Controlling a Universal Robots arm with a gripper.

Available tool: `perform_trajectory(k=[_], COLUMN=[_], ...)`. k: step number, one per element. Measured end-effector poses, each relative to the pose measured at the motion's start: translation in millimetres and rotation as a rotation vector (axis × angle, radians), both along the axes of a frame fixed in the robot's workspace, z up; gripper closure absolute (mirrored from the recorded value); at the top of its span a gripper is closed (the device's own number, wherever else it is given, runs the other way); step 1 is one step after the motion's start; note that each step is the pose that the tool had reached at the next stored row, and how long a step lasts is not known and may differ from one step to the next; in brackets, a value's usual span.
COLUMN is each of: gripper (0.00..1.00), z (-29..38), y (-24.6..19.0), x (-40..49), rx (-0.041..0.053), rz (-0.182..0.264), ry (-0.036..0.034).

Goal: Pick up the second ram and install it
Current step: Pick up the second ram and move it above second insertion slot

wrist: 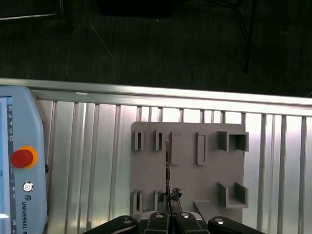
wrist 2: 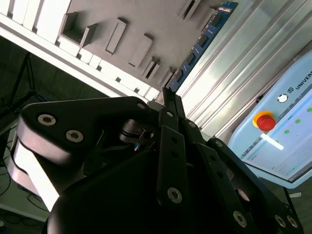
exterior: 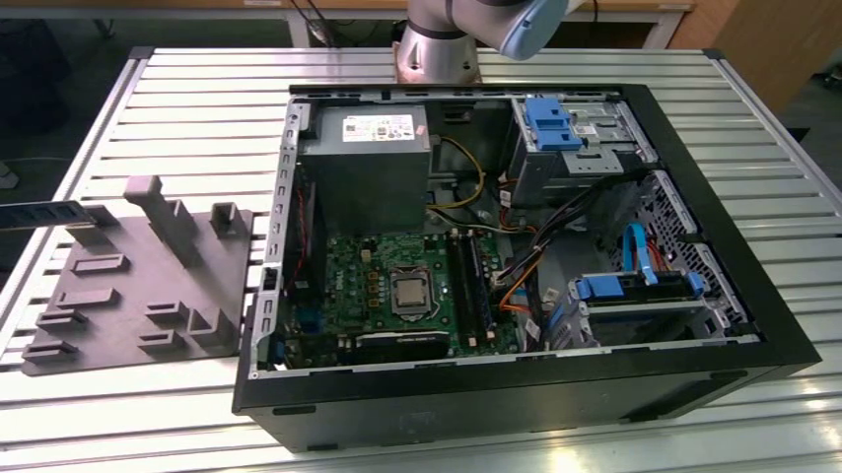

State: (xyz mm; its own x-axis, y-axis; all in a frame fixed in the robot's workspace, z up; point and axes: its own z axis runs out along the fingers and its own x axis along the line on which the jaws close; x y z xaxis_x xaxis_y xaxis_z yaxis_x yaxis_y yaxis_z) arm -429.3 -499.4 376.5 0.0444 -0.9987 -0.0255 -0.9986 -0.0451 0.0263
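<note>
**Entry: second ram (exterior: 46, 214) in the tool's grip, installation outstanding**

Exterior view. The second ram is recorded at this view's far left edge. It lies level over the outer corner of the grey tray (exterior: 132, 296), well apart from the open computer case (exterior: 526, 399). Both are borne by the slatted counter (exterior: 197, 108). Inside the case the green motherboard (exterior: 369, 266) is seen, with dark memory slots (exterior: 470, 281) just beside its square silver chip (exterior: 408, 293).

Second wrist view. The tool (wrist 2: 169, 95) is shown clamped on one end of the second ram (wrist 2: 204, 41). The board runs out lengthwise from the fingertips, with the grey tray's raised blocks behind it. A teach pendant (wrist 2: 287, 141) with a red stop button (wrist 2: 265, 122) is noted nearby.

First wrist view. The second ram (wrist: 167, 165) is seen edge-on, as a thin line from the tool (wrist: 169, 197) across the grey tray (wrist: 204, 183). Whether it is clear of the tray's blocks cannot be told.

Step judged in hand: pick-up, with the grip made. Installation is judged to call for the second ram being kept level, its contact edge lined up over a free slot, and pressed straight down.
</note>
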Motion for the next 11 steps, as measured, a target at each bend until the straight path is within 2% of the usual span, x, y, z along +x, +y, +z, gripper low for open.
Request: perform_trajectory(k=[11], gripper=[0.89], z=[7.9], y=[0.0], x=[0.0], rx=[-0.0001], rz=[0.000], ry=[0.0001])
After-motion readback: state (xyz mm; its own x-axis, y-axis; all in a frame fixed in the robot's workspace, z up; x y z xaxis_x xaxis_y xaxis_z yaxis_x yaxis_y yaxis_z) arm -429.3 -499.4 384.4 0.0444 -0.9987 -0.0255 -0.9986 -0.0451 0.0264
